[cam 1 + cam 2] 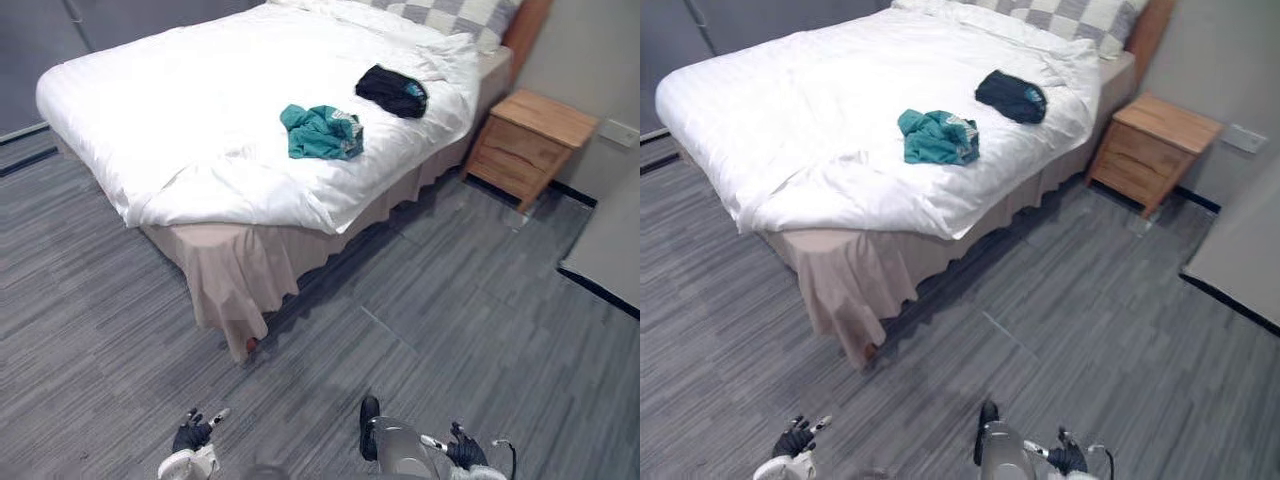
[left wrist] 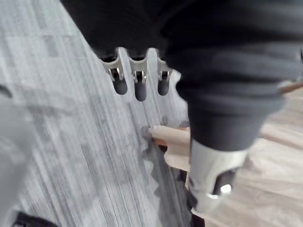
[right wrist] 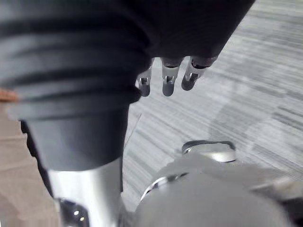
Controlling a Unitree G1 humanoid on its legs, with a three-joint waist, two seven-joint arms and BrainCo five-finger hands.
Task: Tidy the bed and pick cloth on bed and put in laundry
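Note:
A teal cloth [image 1: 320, 132] lies crumpled on the white duvet [image 1: 200, 110] near the bed's near side. A black cloth [image 1: 392, 90] lies bunched further up the bed, closer to the pillows. Both of my hands hang low over the grey floor, well short of the bed. My left hand [image 1: 192, 435] is at the lower left and my right hand [image 1: 465, 450] at the lower right. In the wrist views the left hand's fingers [image 2: 140, 82] and the right hand's fingers [image 3: 168, 78] are straight and hold nothing.
The duvet is rumpled and folded back at the near corner, above a beige bed skirt [image 1: 240, 270]. Checked pillows [image 1: 460, 15] sit at the head. A wooden nightstand [image 1: 530, 140] stands right of the bed. A grey flat surface [image 1: 610, 250] lies at the right edge.

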